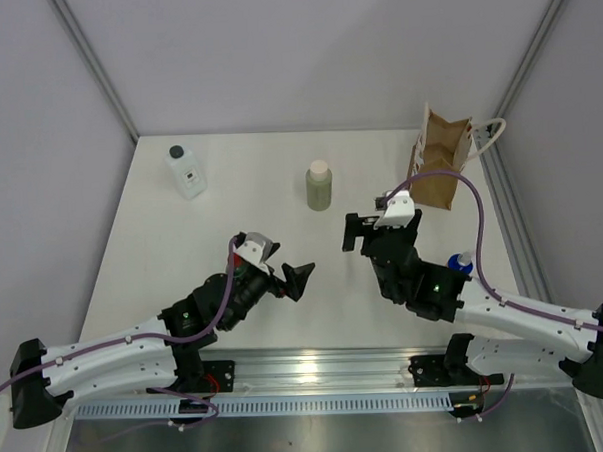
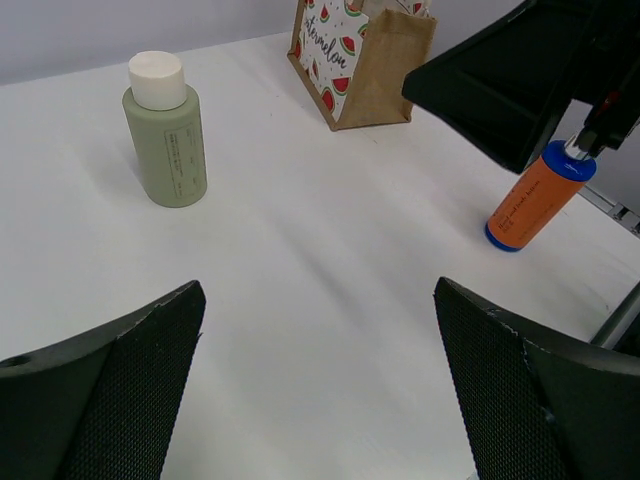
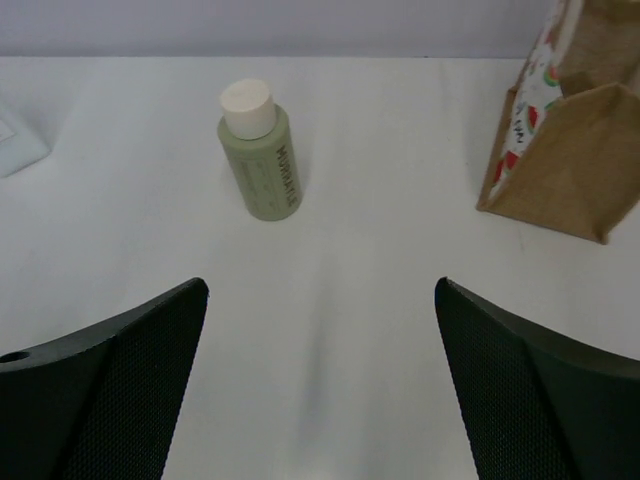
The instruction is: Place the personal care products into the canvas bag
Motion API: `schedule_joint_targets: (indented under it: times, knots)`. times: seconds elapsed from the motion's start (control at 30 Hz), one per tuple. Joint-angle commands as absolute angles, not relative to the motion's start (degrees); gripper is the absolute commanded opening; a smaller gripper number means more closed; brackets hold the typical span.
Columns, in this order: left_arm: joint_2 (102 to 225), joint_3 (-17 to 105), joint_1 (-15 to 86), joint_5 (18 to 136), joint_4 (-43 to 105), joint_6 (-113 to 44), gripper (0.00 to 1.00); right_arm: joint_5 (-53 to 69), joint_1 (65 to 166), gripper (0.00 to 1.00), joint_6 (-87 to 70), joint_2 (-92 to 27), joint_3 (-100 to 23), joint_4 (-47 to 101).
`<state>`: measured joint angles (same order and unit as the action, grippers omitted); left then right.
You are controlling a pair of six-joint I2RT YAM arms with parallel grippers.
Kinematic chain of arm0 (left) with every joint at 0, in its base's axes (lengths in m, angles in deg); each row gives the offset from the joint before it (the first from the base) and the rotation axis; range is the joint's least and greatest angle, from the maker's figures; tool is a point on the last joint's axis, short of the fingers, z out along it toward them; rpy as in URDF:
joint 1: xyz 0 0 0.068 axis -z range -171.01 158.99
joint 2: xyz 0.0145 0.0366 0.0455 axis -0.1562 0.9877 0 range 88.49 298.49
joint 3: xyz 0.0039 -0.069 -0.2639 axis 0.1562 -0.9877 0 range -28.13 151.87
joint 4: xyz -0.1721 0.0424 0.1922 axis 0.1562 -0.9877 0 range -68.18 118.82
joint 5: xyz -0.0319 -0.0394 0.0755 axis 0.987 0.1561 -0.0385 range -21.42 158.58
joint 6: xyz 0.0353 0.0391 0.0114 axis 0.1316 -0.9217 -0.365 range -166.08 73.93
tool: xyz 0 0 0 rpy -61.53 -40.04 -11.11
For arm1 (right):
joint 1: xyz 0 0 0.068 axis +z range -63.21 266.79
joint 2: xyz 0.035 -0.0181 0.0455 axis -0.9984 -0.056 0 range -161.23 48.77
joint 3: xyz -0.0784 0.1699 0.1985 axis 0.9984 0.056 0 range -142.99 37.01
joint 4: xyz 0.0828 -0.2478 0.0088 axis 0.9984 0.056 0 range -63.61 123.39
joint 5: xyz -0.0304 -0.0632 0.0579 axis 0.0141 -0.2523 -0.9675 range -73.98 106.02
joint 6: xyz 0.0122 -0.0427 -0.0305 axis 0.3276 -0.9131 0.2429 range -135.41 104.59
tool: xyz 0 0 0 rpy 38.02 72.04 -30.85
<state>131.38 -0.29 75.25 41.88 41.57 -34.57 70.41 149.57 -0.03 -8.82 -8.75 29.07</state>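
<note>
The clear square bottle (image 1: 185, 169) with a black cap stands at the far left. The olive-green bottle (image 1: 319, 185) stands mid-table; it also shows in the left wrist view (image 2: 167, 140) and the right wrist view (image 3: 260, 155). The orange bottle (image 2: 535, 195) with a blue cap stands upright behind my right arm; only its cap (image 1: 462, 263) shows from above. The canvas bag (image 1: 444, 160) stands upright at the far right, with a watermelon print (image 2: 360, 60), (image 3: 575, 150). My left gripper (image 1: 275, 259), (image 2: 320, 380) is open and empty. My right gripper (image 1: 366, 223), (image 3: 320, 380) is open and empty, short of the olive bottle.
The white table (image 1: 231, 219) is walled at the back and sides. A metal rail (image 1: 318, 370) runs along the near edge. My right gripper's black finger (image 2: 510, 90) crosses the left wrist view above the orange bottle.
</note>
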Motion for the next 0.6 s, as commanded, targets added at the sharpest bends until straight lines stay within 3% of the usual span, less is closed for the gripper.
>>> schedule_joint_targets:
  times: [0.0,0.17,0.33,0.57]
  knots:
    - [131.2,0.7,75.5,40.7,43.5,-35.0,0.99,79.6,149.9,0.99,-1.5,-8.4,-13.7,35.5]
    - [132.1,0.8,75.5,39.6,43.7,-35.4,0.99,90.0,149.9,0.99,7.1,-8.5,-20.4,55.2]
    - [131.7,0.4,75.5,40.6,43.8,-34.8,0.99,93.4,147.4,0.99,37.5,-7.3,-23.1,85.3]
    - [131.3,0.2,75.5,39.1,43.6,-35.2,0.99,85.5,135.9,0.99,44.6,-5.8,-17.5,88.1]
